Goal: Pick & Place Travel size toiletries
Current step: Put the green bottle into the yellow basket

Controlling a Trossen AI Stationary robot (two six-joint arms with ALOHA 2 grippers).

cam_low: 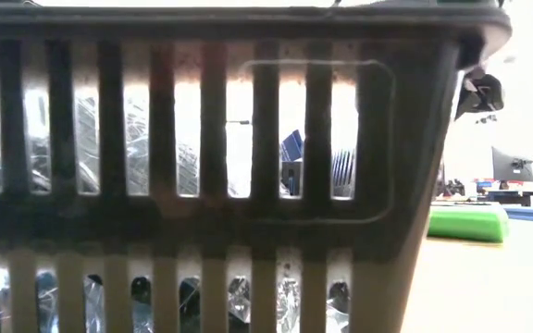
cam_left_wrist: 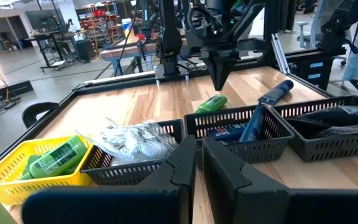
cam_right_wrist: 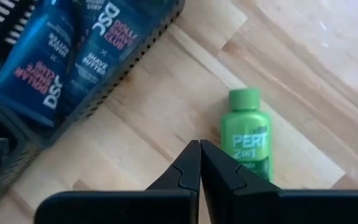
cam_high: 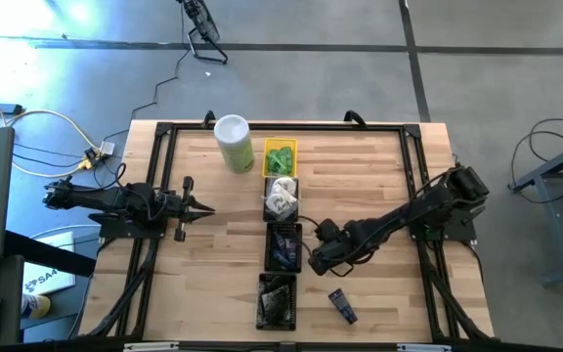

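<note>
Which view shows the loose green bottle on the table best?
The right wrist view: the green bottle lies flat, label readable, just beyond the shut right gripper. The left wrist view shows it small; the high view hides it; the low view shows only part of it.

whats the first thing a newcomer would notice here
A column of small trays runs down the table's middle, with a yellow slotted tray of green bottles at the far end. The right gripper, shut, hovers over a bright green plastic bottle lying on the wood beside a black tray of blue tubes.
</note>
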